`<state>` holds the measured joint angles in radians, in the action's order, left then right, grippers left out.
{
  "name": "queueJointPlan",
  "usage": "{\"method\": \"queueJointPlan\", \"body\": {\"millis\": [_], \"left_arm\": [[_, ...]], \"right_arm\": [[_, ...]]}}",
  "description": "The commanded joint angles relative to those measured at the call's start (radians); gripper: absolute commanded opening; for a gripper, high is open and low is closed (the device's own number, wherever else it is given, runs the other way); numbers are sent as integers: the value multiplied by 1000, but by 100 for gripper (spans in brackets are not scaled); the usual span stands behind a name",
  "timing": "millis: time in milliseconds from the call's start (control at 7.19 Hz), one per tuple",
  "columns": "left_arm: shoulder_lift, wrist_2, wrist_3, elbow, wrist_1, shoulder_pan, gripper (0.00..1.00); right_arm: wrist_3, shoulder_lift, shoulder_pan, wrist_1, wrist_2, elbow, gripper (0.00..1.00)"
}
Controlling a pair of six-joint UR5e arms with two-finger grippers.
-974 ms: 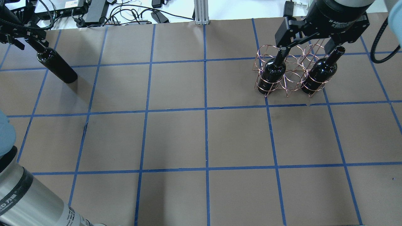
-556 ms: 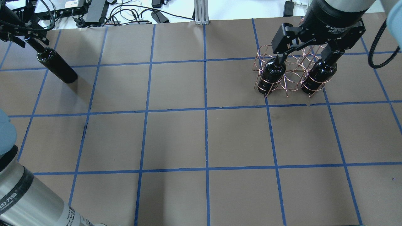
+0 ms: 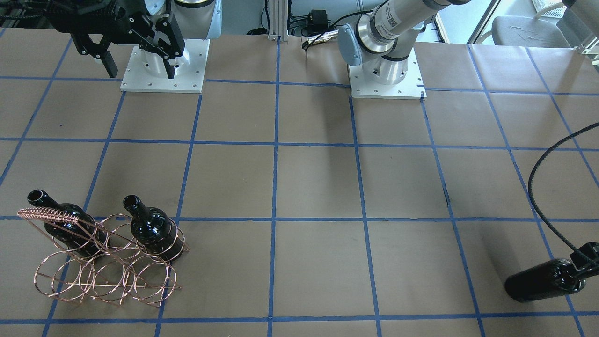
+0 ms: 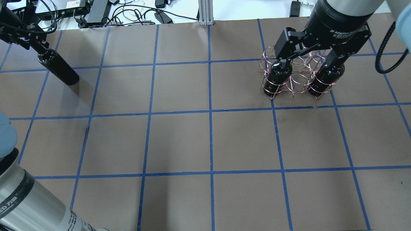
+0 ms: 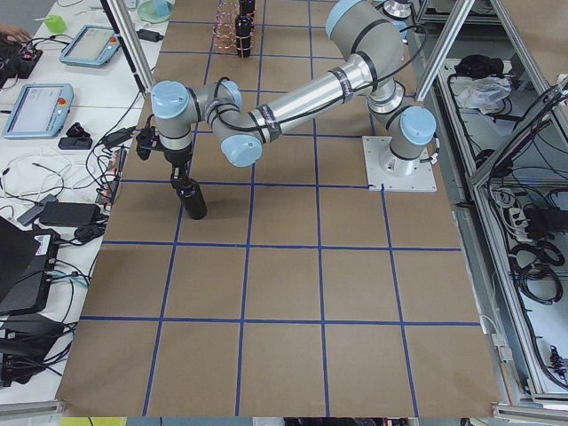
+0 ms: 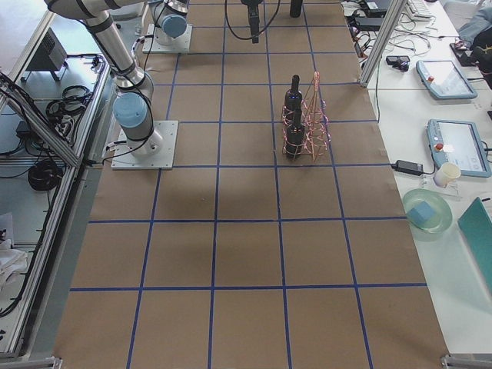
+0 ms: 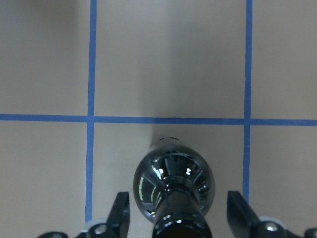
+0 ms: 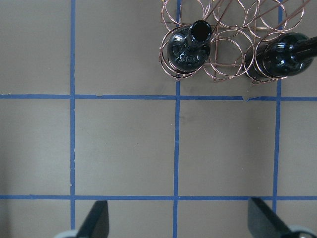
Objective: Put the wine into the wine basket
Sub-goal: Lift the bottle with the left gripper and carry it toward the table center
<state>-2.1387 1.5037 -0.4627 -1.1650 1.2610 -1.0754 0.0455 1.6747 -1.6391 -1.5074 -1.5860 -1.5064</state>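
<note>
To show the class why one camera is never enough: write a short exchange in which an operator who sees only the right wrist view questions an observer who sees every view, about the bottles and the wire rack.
Operator: I see two black bottles standing in the wire rack. Is there a third?
Observer: Yes. A third bottle stands upright on the table, far over on the robot's left side.
Operator: Is it gripped?
Observer: No. The left hand is over it, with its fingers on either side of the neck and a gap on each side, so it is open.
</note>
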Motion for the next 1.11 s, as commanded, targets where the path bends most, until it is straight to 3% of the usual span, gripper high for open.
{"method": "queueJointPlan", "body": {"millis": [0,556,974], "left_arm": [[0,3,-25,-1,-6,0,0],[34,3,-16,-5,26,-15,0],[152,9,228,-122,67,-208,0]], "right_arm": [[2,0,-2,3,-5,0,100],[8,-12,-2,3,-15,-2,100],[10,-35,-2,-7,-17,0,100]]}}
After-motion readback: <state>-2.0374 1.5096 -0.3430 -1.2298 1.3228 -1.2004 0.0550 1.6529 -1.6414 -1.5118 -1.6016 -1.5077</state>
